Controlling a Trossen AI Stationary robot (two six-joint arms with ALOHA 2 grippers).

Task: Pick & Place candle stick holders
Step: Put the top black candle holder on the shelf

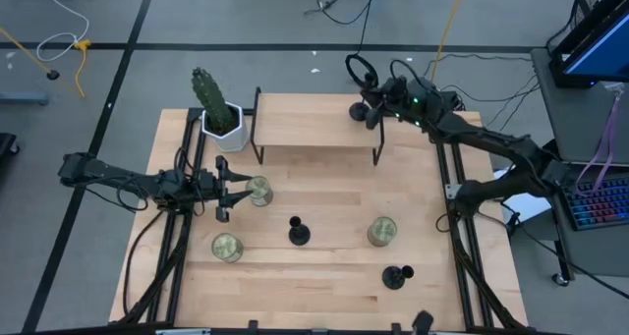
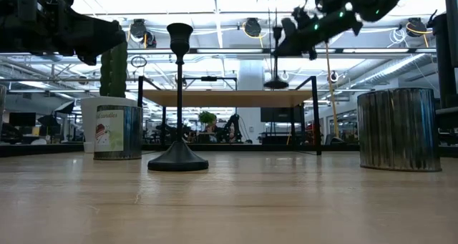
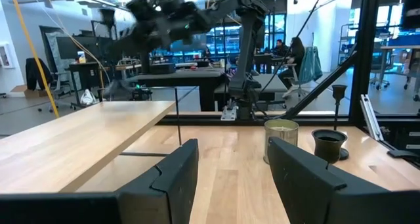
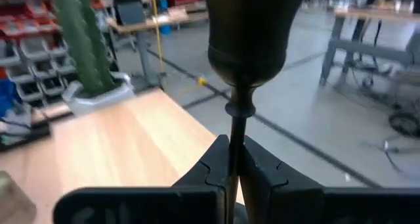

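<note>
Three matte black candle stick holders. One (image 1: pixel 299 232) stands on its round base at the table's middle and shows in the low view (image 2: pixel 179 94). Another (image 1: pixel 397 275) stands near the front right and shows in the left wrist view (image 3: pixel 330 144). My right gripper (image 1: pixel 366 107) is shut on the third (image 4: pixel 249 46) above the right end of the wooden shelf (image 1: pixel 314 129). My left gripper (image 1: pixel 228 192) hangs open and empty above the table's left side, next to a candle tin (image 1: pixel 258 191). My right gripper pinches the holder's thin stem (image 4: pixel 233 129) between its two fingers, a little below the cup top. The fingers come level from the table's right side and lie across the stem. The holder stands upright, its flared base (image 2: pixel 275 83) just above the shelf top, clear of it.
A cactus in a white pot (image 1: pixel 218 114) stands at the far left beside the shelf. Two more candle tins (image 1: pixel 226 247) (image 1: pixel 381 231) stand on the table. The shelf's black legs (image 1: pixel 376 143) rise from the table. People and desks show in the room beyond.
</note>
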